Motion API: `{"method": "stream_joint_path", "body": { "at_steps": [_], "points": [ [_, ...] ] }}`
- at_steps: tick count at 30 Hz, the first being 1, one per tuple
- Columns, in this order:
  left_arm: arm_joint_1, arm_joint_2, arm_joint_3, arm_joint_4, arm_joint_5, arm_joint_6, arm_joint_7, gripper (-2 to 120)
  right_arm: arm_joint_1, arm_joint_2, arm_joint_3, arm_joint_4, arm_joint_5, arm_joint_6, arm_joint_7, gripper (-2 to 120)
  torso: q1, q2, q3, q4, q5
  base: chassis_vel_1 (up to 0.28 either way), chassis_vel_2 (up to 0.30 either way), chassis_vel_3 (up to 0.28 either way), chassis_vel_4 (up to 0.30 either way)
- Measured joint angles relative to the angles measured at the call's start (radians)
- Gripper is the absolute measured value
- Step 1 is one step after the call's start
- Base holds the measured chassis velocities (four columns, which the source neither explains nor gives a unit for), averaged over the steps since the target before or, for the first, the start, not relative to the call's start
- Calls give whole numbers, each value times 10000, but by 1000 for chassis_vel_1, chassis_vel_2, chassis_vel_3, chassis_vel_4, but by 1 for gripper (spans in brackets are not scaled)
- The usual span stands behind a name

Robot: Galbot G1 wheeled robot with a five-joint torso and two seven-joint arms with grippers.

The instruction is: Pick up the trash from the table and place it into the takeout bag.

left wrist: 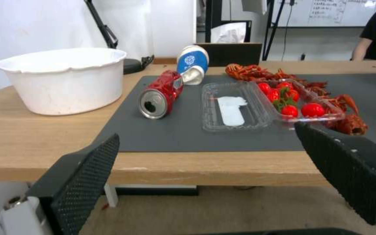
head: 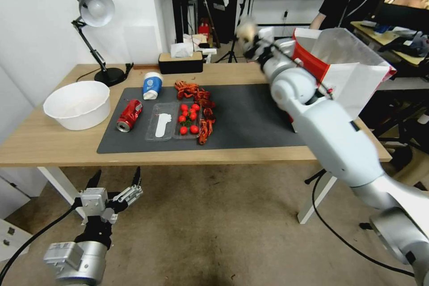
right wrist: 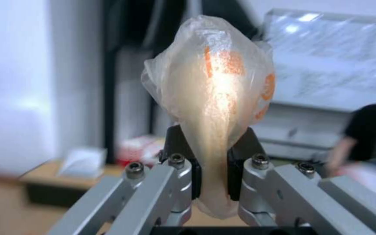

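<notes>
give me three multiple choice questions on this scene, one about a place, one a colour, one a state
1. Where does the red drink can lie?
A. on the dark mat
B. in the white bowl
C. on the floor

2. What colour is the takeout bag's left side?
A. green
B. red
C. black

3. How is the right gripper?
A. open, empty
B. shut on a crumpled clear plastic wrapper
C. shut on the can

Answers: A, the can lies on its side on the mat; B, a red panel shows; C is wrong, B, its fingers pinch the wrapper.

The right gripper (head: 247, 35) is raised above the far edge of the table (head: 53, 136), pinching a pale lump beside the bag (head: 357, 71). The can (head: 129, 115) and cup (head: 152, 85) lie on the mat (head: 250, 116). The left gripper (head: 115, 182) is held in front of the near edge, fingers apart.
</notes>
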Motion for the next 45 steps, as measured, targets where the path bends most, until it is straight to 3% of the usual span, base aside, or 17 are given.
{"method": "stream_joint_path", "body": {
  "at_steps": [2, 3, 5, 6, 9, 13, 15, 23, 25, 26, 27, 28, 29, 31, 37, 45],
  "points": [
    [-20, -25, 4, 38, 1, -2, 0, 100, -101, -565, 878, 1098, -749, -76, 1033, 8, 0, 0, 0, -2, 2, 0, 0, 0, 0],
    [-20, -25, 4, 38, 1, -2, 0, 100, -101, -565, 878, 1098, -749, -76, 1033, 8, 0, 0, 0, -2, 2, 0, 0, 0, 0],
    [-31, 23, 18, 65, 15, -2, 3, 100, -68, -1292, 1431, 1667, -678, -703, 1714, 8, -1, 0, 0, -1, 2, 0, 0, 0, 0],
    [-31, 23, 18, 65, 15, -2, 3, 100, -68, -1292, 1431, 1667, -678, -703, 1714, 8, -1, 0, 0, -1, 2, 0, 0, 0, 0],
    [-83, 63, 53, 142, 41, 5, 34, 100, -292, -2584, 1731, 2079, -253, -1581, 2548, 8, 0, 0, 0, -6, 2, 0, 0, 0, 0],
    [-7, 97, 165, 170, 186, 2, 220, 100, -777, -3078, 1962, 2172, -185, -1906, 2777, 8, 0, 0, 0, -1, 2, 0, 0, 0, 0],
    [-15, 108, 174, 170, 191, 2, 224, 100, -876, -3154, 2026, 2172, -172, -1915, 2811, 9, 0, -1, 0, 0, 2, 0, 0, 0, 0],
    [95, 90, 338, 105, 321, -9, 245, 100, -1271, -3414, 2217, 2294, 19, -1906, 2825, 38, 0, 0, 0, 0, -1, 0, 0, 0, 0],
    [97, 90, 340, 104, 323, -10, 245, 100, -1274, -3413, 2217, 2297, 19, -1905, 2825, 40, 0, 0, 0, 0, -1, 0, 0, 0, 0],
    [117, 83, 350, 83, 334, -19, 244, 100, -1286, -3414, 2217, 2309, 19, -1904, 2825, 44, -1, 0, 0, 1, -2, 0, 0, 0, 0],
    [138, 84, 339, 8, 338, -25, 242, 100, -1284, -3412, 2208, 2318, 19, -1899, 2825, 57, 0, 0, 0, 0, -1, 0, 0, 0, 0],
    [138, 84, 339, 8, 338, -25, 242, 100, -1284, -3412, 2208, 2318, 19, -1899, 2825, 57, 0, 0, 0, 0, -1, 0, 0, 0, 0],
    [165, 85, 322, -33, 338, -24, 242, 100, -1265, -3412, 2175, 2320, 19, -1894, 2820, 67, 0, 0, 0, 0, -1, 0, 0, 0, 0],
    [176, 84, 320, -37, 338, -25, 242, 100, -1263, -3412, 2172, 2320, 20, -1893, 2818, 70, 0, -1, 0, 0, -1, 0, 0, 0, 0],
    [186, 47, 323, -75, 359, -27, 237, 100, -1267, -3410, 2127, 2336, 14, -1877, 2796, 96, 0, -1, 0, -1, -2, 0, 0, 0, 0],
    [179, 51, 321, -110, 367, -24, 232, 100, -1446, -3352, 2113, 2383, 1, -1817, 2780, 100, 0, -1, 0, -1, -1, 0, 0, 0, 0]
  ]
}}
